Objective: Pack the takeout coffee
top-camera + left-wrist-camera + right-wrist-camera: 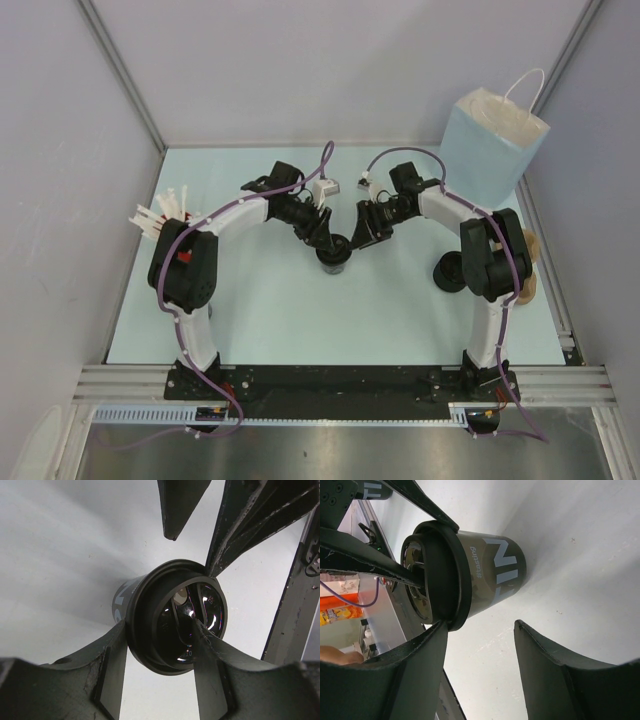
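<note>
Far left of the takeout coffee (pixel 333 256): white straws (pixel 155 218) in a red cup, mostly hidden behind the left arm (pixel 185 265) elbow

left gripper (pixel 325 238) comes in on the coffee from the rear-left, right on the lid. Wrist view: one finger (pixel 107 675) sits against the outer skirt of the lid and the other finger (pixel 212 675) lies across the lid top. Jaws are apart with part of the lid between them. Cannot tell if it's actually clamping or just resting there

The coffee stands upright on the table (pixel 270 310), mid-table between the two grippers, black sip lid on, pale lettering on the side of the cup

right gripper (pixel 360 235) comes in from the rear-right of the coffee with jaws spread, nothing between them. One finger (pixel 405 675) has its tip at the lid rim. The other finger (pixel 560 680) is off to the side of the cup body, not touching. Both grippers crowd the lid, so little of it shows from above

Right of the coffee, near: a second round black item (pixel 447 273), tucked against the right arm (pixel 490 255). Cannot tell what it is

Further right: brown pulp carrier (pixel 530 268), mostly hidden behind the right arm elbow, only its edge showing

Rear-right of the coffee, well apart: pale-blue paper bag (pixel 485 150), upright in the far corner, mouth up, white handles. The right forearm lies between the coffee and the bag
</note>
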Controlling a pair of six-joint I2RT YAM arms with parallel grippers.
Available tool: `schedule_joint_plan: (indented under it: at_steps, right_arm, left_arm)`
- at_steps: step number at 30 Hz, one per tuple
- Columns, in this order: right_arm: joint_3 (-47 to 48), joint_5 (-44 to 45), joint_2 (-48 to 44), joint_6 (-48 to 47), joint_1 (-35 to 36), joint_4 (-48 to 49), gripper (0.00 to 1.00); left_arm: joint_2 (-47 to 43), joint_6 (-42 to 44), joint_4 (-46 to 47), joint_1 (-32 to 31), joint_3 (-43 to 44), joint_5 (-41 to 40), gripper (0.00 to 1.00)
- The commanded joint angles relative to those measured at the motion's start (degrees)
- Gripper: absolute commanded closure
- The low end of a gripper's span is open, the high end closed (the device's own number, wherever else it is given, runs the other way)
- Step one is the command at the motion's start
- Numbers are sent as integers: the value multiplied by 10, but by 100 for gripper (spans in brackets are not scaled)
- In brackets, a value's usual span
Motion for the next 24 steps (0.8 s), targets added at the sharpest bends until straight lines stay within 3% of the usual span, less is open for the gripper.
schedule_joint_plan:
  at_steps: [1, 17, 24]
  right_arm:
    - [0, 17, 9, -1, 4, 6, 41]
    - [1, 147, 63, -19, 26, -33, 46]
    - [2, 157, 90, -16, 29, -40, 47]
  left_arm:
    - [46, 73, -14, 5, -38, -176, 82]
    - [34, 97, -21, 16, -58, -194, 83]
    - [29, 102, -20, 23, -71, -198, 85]
